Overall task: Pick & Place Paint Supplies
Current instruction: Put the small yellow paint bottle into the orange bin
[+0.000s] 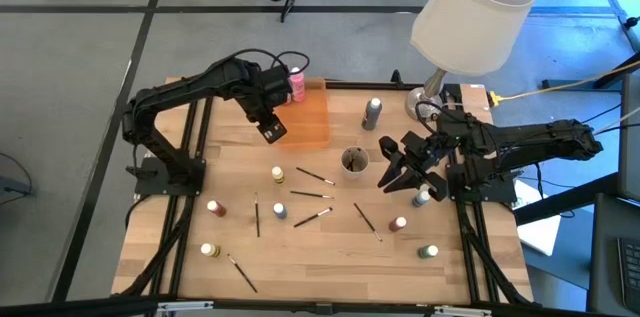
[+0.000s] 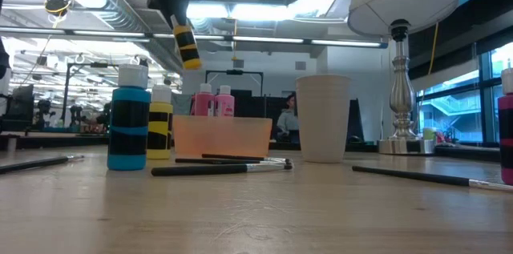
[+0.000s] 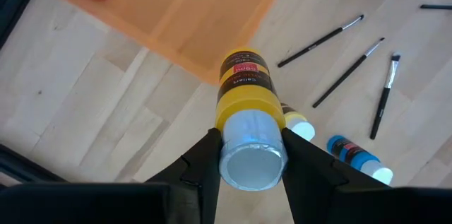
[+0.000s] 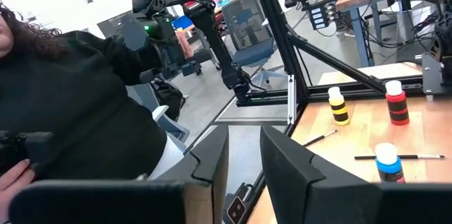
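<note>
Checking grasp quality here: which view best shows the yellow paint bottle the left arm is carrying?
The left wrist view: the yellow paint bottle is in the middle of the frame, clamped at its white cap between the left gripper's jaws. The low view shows it hanging tilted. The high view hides it behind the gripper; the right wrist view misses it.

Held bottle [image 3: 244,104]: yellow body, black label band, white cap. Tray [image 1: 308,117]: translucent orange. Bottle [image 2: 128,118] in the low view: blue with black band, white cap. Brushes [image 2: 220,169]: dark handles, pale tips. Table [image 1: 320,247]: light wood grain. Lampshade [image 1: 475,7]: white.
</note>
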Robot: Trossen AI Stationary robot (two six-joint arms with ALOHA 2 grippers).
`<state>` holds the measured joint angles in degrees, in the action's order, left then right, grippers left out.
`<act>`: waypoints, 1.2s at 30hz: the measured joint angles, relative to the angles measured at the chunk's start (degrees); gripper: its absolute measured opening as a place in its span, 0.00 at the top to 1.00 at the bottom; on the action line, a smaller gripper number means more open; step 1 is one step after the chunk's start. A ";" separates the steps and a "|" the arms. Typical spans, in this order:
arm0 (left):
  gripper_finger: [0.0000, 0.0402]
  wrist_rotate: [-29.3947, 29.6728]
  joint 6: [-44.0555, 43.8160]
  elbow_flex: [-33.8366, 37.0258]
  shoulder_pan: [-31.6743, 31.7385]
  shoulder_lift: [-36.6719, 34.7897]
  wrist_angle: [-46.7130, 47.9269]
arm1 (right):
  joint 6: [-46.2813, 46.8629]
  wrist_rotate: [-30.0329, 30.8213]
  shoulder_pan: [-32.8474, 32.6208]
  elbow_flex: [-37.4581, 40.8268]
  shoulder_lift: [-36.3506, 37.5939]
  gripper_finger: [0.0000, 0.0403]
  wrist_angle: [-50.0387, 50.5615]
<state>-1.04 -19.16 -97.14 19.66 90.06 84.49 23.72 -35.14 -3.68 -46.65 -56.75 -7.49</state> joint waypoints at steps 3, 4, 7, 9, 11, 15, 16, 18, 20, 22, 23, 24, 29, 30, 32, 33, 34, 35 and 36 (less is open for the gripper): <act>0.71 -0.01 0.02 0.00 0.00 0.00 -0.02 | -0.17 -0.02 0.00 0.00 0.00 0.78 0.00; 0.71 -0.01 0.04 0.00 0.00 0.00 -0.03 | -0.17 0.00 0.05 0.00 0.00 0.78 0.00; 0.71 0.00 0.96 0.00 0.02 0.09 -0.27 | -0.17 -0.42 0.44 0.02 0.00 0.78 0.01; 0.71 -0.04 1.50 0.00 0.24 0.20 -0.46 | -0.17 -0.74 0.70 0.01 0.00 0.78 0.02; 0.71 0.02 1.85 0.00 0.45 0.61 -0.90 | -0.17 -0.75 0.72 0.00 0.00 0.78 0.02; 0.71 -0.16 2.88 0.00 1.85 1.01 -0.91 | -0.17 -0.92 0.72 0.00 0.00 0.78 0.02; 0.71 -0.16 3.21 -0.02 2.13 1.14 -0.87 | -0.17 -0.92 0.72 0.00 0.00 0.78 0.02; 0.71 -0.22 3.94 0.00 3.07 1.49 -0.81 | -0.17 -0.92 0.74 0.00 0.00 0.78 0.02; 0.71 -0.78 4.62 0.00 3.89 1.41 -0.89 | -0.17 -0.93 0.85 0.00 0.00 0.78 0.02; 0.71 -1.68 5.46 0.00 4.72 1.58 -1.11 | -0.17 -1.10 1.22 0.02 0.00 0.78 0.04; 0.71 -2.23 5.88 0.00 5.23 1.76 -1.27 | -0.17 -1.11 1.42 0.00 0.00 0.78 0.08; 0.71 -2.77 6.46 0.00 5.72 1.87 -1.38 | -0.15 -1.11 1.58 0.00 0.00 0.78 0.20; 0.71 -3.26 9.68 -0.02 7.55 4.11 -2.29 | 0.40 -1.62 2.83 0.00 0.00 0.78 0.28; 0.71 -3.20 10.42 -0.02 8.01 4.75 -2.49 | 0.70 -1.64 3.09 0.01 0.00 0.78 0.30; 0.71 -3.19 11.98 -0.02 9.18 6.18 -3.01 | 0.88 -1.92 3.64 0.00 0.00 0.78 0.37; 0.71 -3.18 12.79 -0.02 9.69 7.03 -3.40 | 0.94 -2.37 3.94 0.00 0.00 0.78 0.37; 0.71 -3.14 13.61 -0.02 10.13 7.85 -3.97 | 0.94 -2.67 4.34 0.00 0.00 0.78 0.40; 0.71 -3.10 14.32 -0.02 10.70 8.55 -4.48 | 0.94 -3.05 4.72 0.00 0.00 0.78 0.48; 0.71 -3.13 15.03 -0.02 11.25 9.21 -4.68 | 0.94 -3.38 5.06 0.00 0.00 0.78 0.50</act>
<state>-4.17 -4.13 -97.17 30.91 99.27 79.81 24.67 -38.51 1.38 -46.65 -56.75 -6.98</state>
